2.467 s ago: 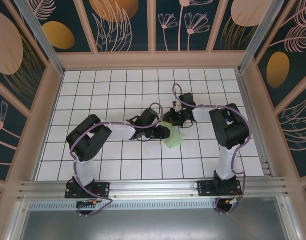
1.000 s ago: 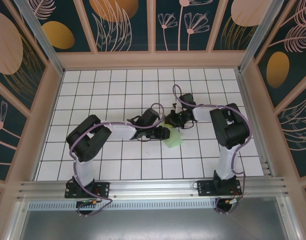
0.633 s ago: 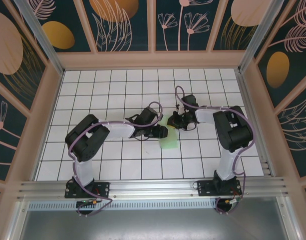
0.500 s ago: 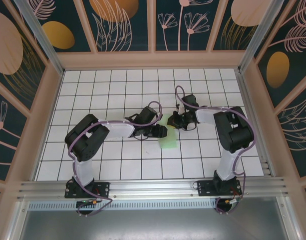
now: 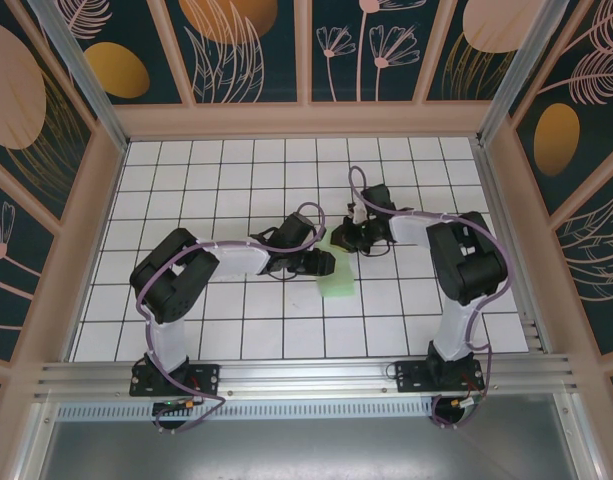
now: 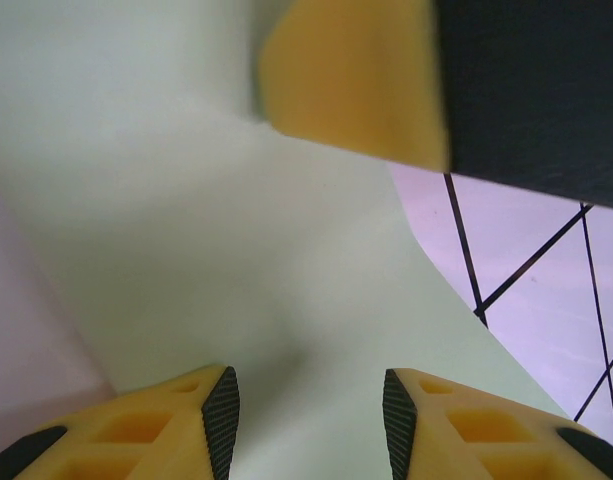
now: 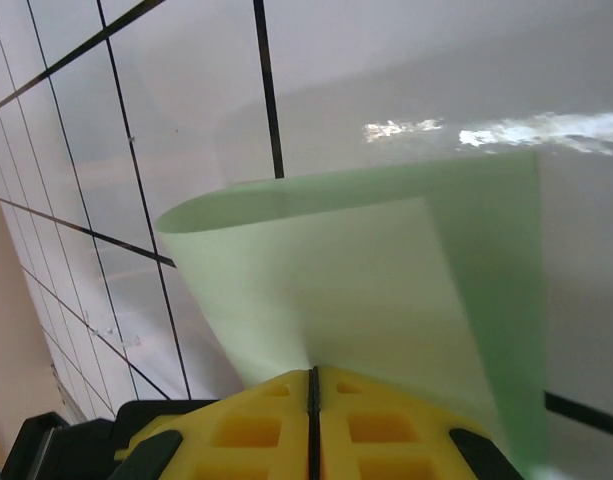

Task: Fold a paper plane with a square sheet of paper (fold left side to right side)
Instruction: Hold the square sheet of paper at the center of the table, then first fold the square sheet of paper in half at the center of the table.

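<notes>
Right jaws pinch plain mint-green paper (image 7: 366, 290).

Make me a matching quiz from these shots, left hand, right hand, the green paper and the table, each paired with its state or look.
Column one:
1. left hand
2. right hand
3. square sheet of paper
4. table

Column two:
A. white with black grid lines
B. open
C. shut, pinching the paper's edge
D. pale green, curled over on itself

Pairs: 1-B, 2-C, 3-D, 4-A
</notes>
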Robot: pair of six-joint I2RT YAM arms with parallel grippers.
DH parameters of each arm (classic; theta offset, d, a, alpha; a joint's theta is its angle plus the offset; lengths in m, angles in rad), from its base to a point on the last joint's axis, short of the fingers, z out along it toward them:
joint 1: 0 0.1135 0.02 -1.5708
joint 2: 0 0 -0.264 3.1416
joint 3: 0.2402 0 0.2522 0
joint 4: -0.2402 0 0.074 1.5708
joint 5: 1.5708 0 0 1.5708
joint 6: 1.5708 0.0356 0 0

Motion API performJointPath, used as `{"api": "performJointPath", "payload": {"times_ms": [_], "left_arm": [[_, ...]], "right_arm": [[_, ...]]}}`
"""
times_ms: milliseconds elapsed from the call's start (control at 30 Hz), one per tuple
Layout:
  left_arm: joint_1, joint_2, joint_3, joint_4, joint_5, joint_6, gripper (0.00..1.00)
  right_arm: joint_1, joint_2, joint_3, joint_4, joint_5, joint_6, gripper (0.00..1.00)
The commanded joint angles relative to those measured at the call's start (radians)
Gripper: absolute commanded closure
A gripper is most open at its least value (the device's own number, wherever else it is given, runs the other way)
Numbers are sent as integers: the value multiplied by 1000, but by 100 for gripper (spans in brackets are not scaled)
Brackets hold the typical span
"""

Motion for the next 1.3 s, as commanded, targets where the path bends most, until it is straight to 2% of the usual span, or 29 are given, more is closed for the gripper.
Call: {"api": "performJointPath", "payload": {"times_ms": [0, 400, 600, 1267], "left_arm": [[10, 11, 1, -50, -11, 29, 54], [10, -76, -25, -7, 32, 73, 51], [-14, -103, -73, 65, 91, 75, 50], [-61, -74, -163, 107, 90, 65, 52]], "right_arm": [[21, 46, 35, 11, -27, 5, 89], [28, 78, -16, -46, 93, -3, 90], [29, 75, -32, -42, 103, 1, 90], [44, 86, -33, -41, 125, 16, 90]]}}
